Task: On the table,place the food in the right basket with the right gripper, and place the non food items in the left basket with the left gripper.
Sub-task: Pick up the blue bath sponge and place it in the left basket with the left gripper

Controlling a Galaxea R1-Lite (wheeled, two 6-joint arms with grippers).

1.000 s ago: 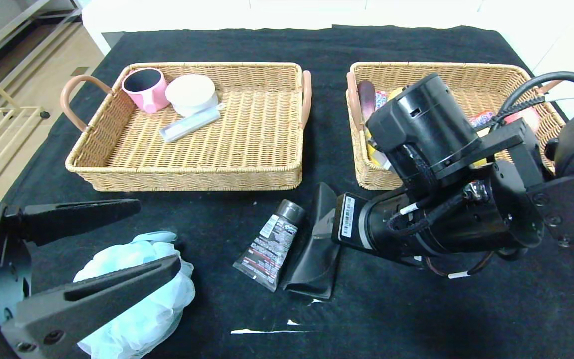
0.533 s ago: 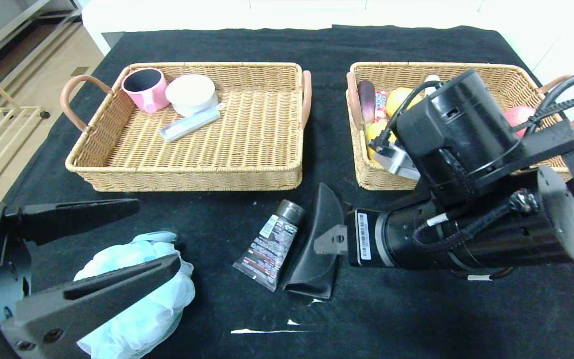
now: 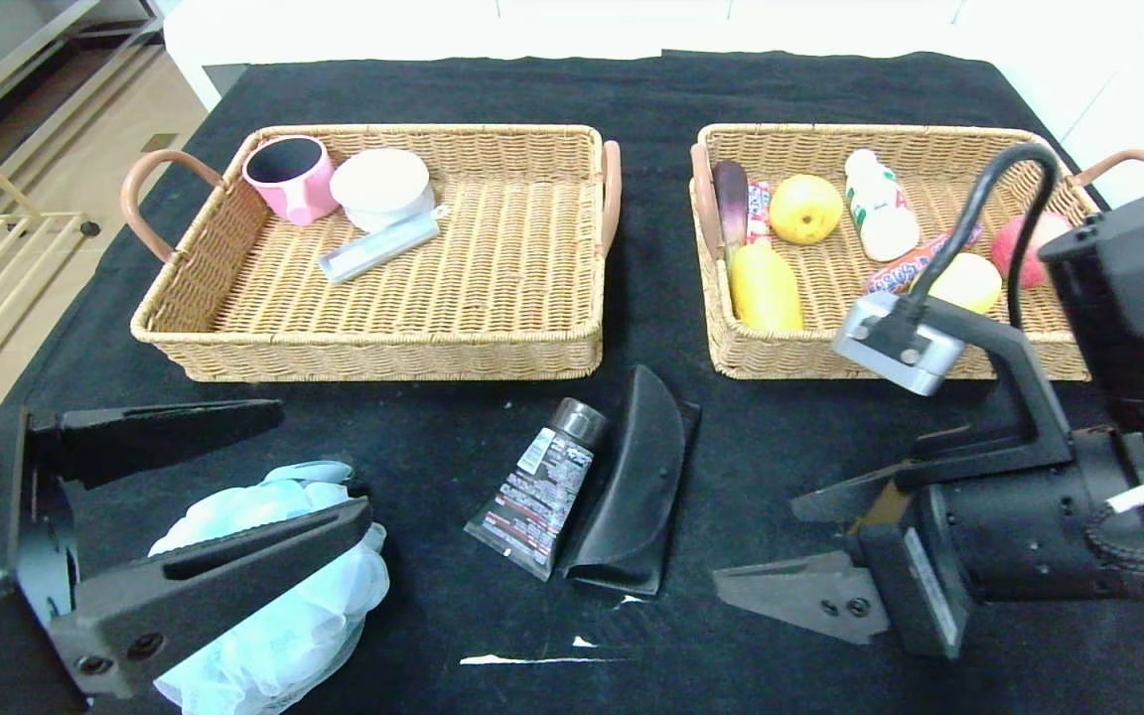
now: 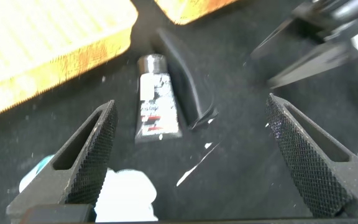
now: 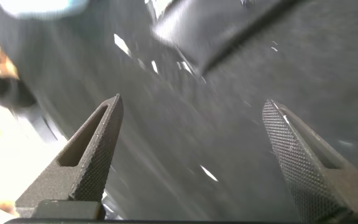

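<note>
While the left tool (image 3: 214, 482) hangs high at the near left of the worktop (image 3: 433, 427), its two fingers spread wide and holding nothing, a pale blue bath sponge (image 3: 274, 586) lies on the black cloth right under it. Behind it sits the left basket (image 3: 383, 338), which holds a pink cup (image 3: 286, 177), a white round jar (image 3: 380, 187) and a slim pale box (image 3: 380, 249), all gathered in its far left part. Between the two baskets, on the near cloth, a dark tube (image 3: 537, 487) with a grey cap lies flat, and just beside it on its right a black case (image 3: 632, 487) lies touching it along one edge; the left wrist view shows both (image 4: 154, 99) between that tool's spread fingers. Farther right, the right basket (image 3: 731, 338) holds an eggplant (image 3: 729, 197) against its left wall, a small red packet (image 3: 759, 211), a yellow fruit (image 3: 804, 209), a yellow bottle (image 3: 764, 289), a white bottle (image 3: 878, 207), a candy bar (image 3: 915, 260), a lemon (image 3: 964, 281) and a reddish apple (image 3: 1021, 243). At the near right, the right tool (image 3: 781, 551) is over bare cloth in front of that basket, well apart from the case, its fingers parted wide and empty.
</note>
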